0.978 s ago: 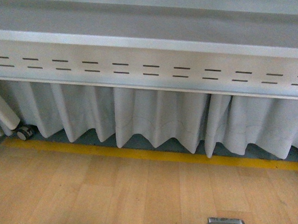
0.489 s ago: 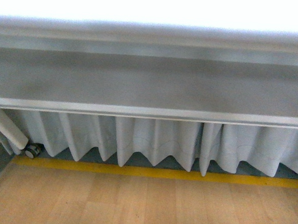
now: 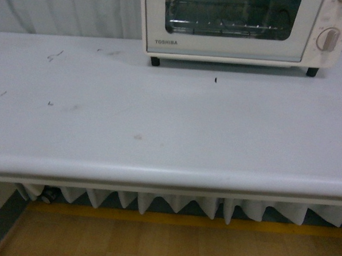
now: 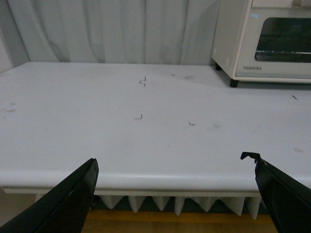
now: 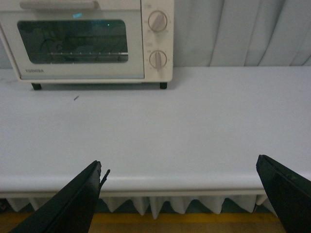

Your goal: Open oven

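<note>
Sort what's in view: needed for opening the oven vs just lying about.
Job: TOSHIBA toaster oven, its bar handle, left gripper, right gripper, both open.
Just there: white table, curtain, small dark scraps on the tabletop.

Left gripper (image 4: 169,158), right gripper (image 5: 180,160); both matte black, wedge-shaped, tapering to points

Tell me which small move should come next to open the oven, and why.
Probably reach the right hand forward toward the beige handle at the top of the oven front. The oven looks shut, the hand is open, and it hangs at the table near edge, well short of the oven.
</note>
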